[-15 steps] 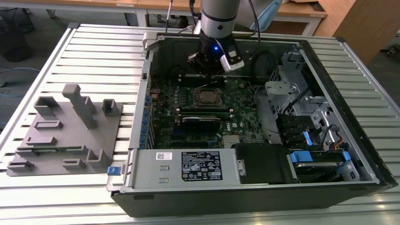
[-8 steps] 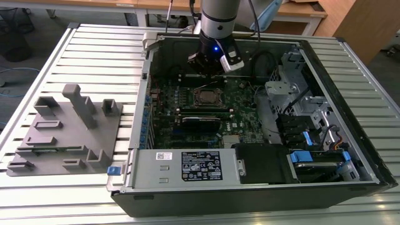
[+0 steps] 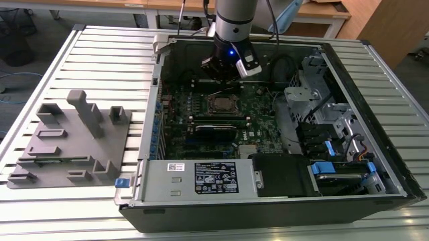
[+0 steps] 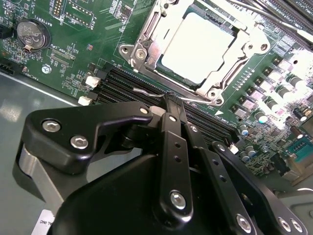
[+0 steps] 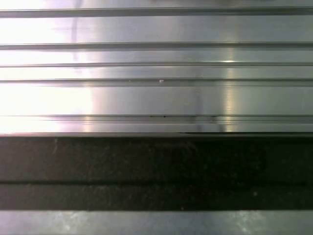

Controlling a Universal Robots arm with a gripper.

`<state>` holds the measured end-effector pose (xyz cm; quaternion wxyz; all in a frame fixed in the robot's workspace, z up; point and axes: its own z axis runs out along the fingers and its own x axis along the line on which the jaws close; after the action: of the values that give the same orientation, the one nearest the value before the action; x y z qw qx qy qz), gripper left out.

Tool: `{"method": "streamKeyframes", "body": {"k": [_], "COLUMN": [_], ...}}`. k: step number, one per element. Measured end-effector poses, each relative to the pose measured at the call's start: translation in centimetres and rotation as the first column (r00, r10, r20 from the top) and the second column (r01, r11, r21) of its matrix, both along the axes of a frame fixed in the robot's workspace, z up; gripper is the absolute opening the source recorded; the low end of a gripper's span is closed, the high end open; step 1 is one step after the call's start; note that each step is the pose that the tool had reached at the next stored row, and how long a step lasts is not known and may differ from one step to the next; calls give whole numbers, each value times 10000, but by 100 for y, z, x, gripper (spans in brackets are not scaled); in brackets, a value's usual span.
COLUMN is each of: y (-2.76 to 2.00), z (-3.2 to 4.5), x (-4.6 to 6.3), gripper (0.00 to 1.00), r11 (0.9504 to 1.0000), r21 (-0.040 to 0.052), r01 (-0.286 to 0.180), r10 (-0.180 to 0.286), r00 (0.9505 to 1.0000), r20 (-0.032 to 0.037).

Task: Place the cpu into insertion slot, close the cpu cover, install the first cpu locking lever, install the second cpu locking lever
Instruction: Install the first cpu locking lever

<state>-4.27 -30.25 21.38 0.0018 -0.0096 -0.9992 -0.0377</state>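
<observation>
The cpu (image 4: 195, 46), with a pale silvery top, lies in the insertion slot (image 3: 222, 104) on the green board. The cpu cover (image 4: 152, 53), a silver frame, lies down around it, and the chip shows through its cutout. A thin wire locking lever (image 4: 195, 100) runs along the socket's edge nearest my fingers, its hooked end free. My gripper (image 4: 168, 98) is shut, its tips right at that wire, with nothing clamped that I can see. In the exterior view the gripper (image 3: 223, 80) hangs inside the open case, just behind the socket.
Long black memory slots (image 4: 127, 81) lie between my fingers and the socket. A coin battery (image 4: 30, 33) sits on the board. The case holds a power supply (image 3: 201, 178) and drive cage (image 3: 315, 100). A grey fixture (image 3: 67, 135) stands on the slatted table (image 3: 100, 55).
</observation>
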Motion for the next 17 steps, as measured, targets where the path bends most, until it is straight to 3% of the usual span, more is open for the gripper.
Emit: {"method": "streamKeyframes", "body": {"k": [17], "y": [0], "z": [-21], "x": [32], "gripper": [11], "r11": [10000], "r21": [1], "r01": [-1], "r10": [1], "r00": [10000], "r20": [0]}}
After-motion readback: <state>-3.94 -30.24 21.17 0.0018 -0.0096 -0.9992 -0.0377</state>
